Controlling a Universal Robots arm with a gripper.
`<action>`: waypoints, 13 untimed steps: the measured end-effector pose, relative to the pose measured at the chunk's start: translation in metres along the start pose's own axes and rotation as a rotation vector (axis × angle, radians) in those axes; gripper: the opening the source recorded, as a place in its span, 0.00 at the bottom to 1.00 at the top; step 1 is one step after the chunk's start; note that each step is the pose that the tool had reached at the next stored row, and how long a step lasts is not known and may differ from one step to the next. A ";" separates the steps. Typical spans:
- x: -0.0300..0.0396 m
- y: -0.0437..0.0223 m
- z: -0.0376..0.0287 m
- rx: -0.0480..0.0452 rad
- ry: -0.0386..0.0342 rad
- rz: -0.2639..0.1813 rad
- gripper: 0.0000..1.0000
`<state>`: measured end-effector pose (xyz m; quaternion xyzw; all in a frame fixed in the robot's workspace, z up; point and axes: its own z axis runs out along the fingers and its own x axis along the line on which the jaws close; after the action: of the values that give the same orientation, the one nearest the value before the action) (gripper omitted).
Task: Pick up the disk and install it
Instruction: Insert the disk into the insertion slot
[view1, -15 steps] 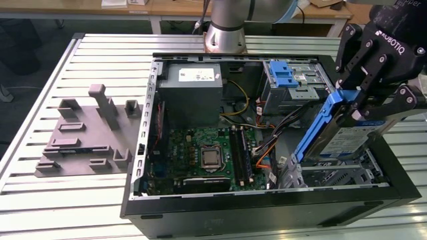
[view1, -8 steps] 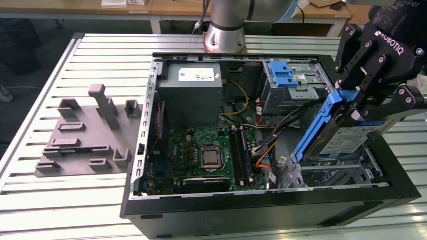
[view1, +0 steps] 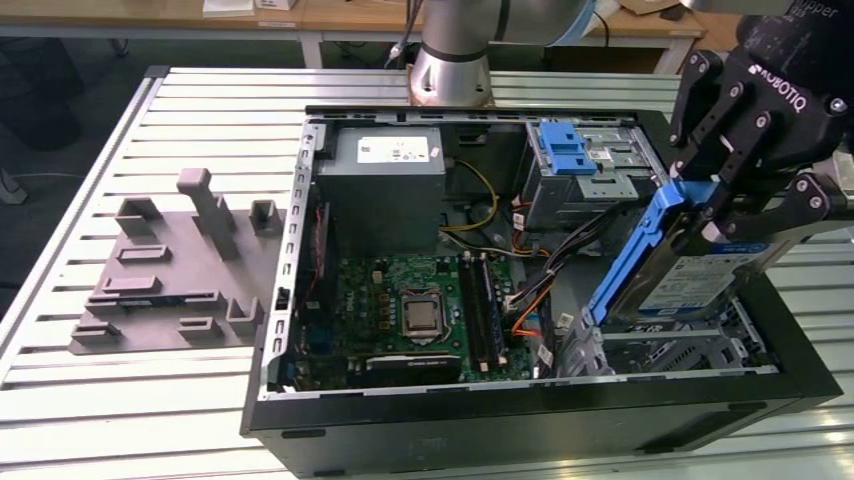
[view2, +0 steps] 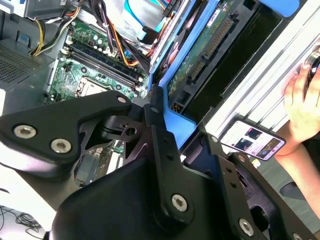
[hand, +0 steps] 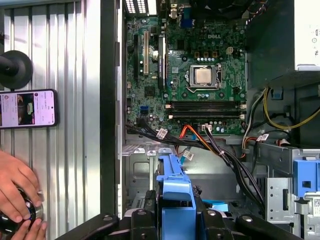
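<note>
The disk (view1: 674, 275), a silver drive with a white-and-blue label in a blue plastic bracket, hangs tilted on edge over the open computer case's (view1: 534, 420) corner at the exterior view's right. My black gripper (view1: 737, 212) is shut on its upper end. In the second wrist view the disk's (view2: 200, 55) green circuit-board underside faces the camera, with the gripper (view2: 172, 132) clamped on the blue bracket. In the first wrist view the bracket's blue end (hand: 175, 192) sticks out between the fingers (hand: 145, 222). A grey metal bay (view1: 667, 350) lies just beneath the disk.
Inside the case are the motherboard (view1: 414, 310), a grey power-supply box (view1: 380, 190), loose cables (view1: 534, 290) and a drive cage with a blue latch (view1: 587, 160). A grey fixture (view1: 174, 270) lies on the slatted table. A person's hand (hand: 15, 190) and a phone (hand: 27, 107) rest beside the case.
</note>
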<state>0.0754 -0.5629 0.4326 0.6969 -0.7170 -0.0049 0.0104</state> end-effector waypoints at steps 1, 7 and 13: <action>0.0000 0.0000 -0.0001 0.0000 -0.0002 0.000 0.36; 0.0001 -0.0001 -0.0039 -0.0022 -0.0011 0.000 0.36; 0.0001 -0.0002 -0.0066 -0.0034 -0.0001 0.000 0.36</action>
<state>0.0757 -0.5630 0.4392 0.6969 -0.7170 -0.0061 0.0115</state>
